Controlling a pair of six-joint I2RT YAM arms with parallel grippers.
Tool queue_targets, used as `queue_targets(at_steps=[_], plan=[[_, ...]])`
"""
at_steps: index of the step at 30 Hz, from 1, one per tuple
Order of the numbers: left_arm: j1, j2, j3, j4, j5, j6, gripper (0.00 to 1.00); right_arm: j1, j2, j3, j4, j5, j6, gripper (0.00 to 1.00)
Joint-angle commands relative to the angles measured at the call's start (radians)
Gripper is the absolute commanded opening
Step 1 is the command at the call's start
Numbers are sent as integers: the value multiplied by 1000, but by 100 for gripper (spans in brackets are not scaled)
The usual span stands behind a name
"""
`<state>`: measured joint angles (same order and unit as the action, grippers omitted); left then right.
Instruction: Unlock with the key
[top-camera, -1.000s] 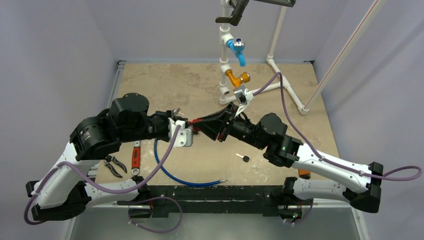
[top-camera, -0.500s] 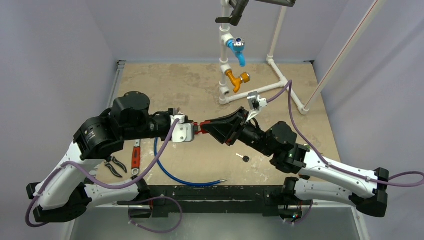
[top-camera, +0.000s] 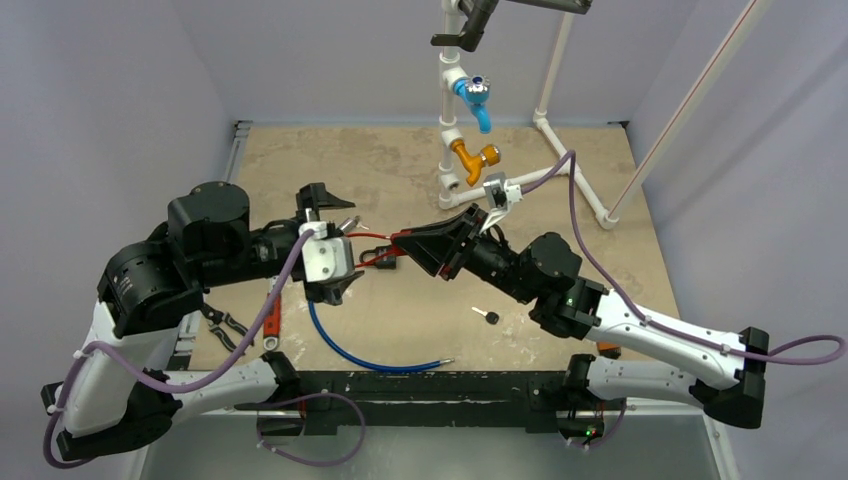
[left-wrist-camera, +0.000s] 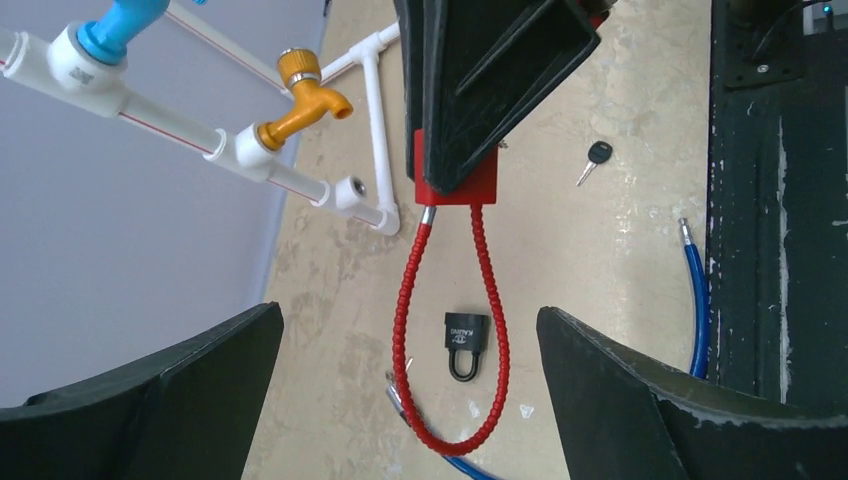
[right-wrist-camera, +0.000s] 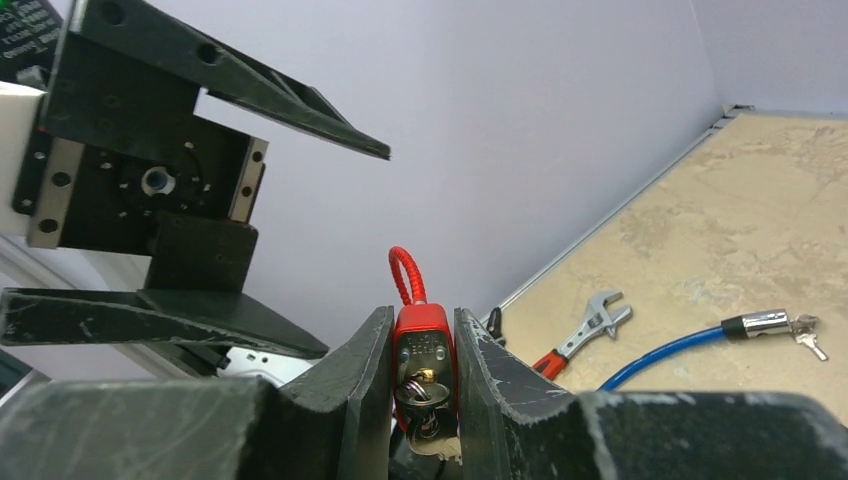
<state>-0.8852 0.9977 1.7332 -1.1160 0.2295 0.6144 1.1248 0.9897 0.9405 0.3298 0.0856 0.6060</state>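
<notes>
R gripper (right-wrist-camera: 422, 345) pinches red cable lock (left-wrist-camera: 458, 190) mid-air, what looks like the key (right-wrist-camera: 426, 400) in its face. L gripper (left-wrist-camera: 408, 330) is spread wide opposite. Step looks like key-turning; next, L must close on the key & twist without dragging the lock.

A beige mottled tabletop (top-camera: 380, 170) carries a white plastic pipe frame (top-camera: 585, 190) at the back; nearer lie a small black padlock (left-wrist-camera: 462, 345), black-headed key (top-camera: 488, 317), blue metal-tipped cable (top-camera: 372, 366), red-handled adjustable wrench (top-camera: 271, 312) and black pliers (top-camera: 228, 330)
</notes>
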Motion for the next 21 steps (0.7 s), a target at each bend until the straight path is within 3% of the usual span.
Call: queue_targets(at_steps=[1, 10, 19, 21], plan=[[-40, 11, 3, 3, 10, 25, 100, 2, 10, 68, 77, -13, -6, 0], [-144, 59, -51, 52, -135, 116, 100, 15, 27, 90, 81, -3, -13, 0], [-168, 76, -86, 141, -305, 140, 100, 15, 19, 78, 91, 2, -11, 0], [-170, 73, -88, 154, -340, 149, 95, 15, 9, 68, 92, 11, -10, 0]])
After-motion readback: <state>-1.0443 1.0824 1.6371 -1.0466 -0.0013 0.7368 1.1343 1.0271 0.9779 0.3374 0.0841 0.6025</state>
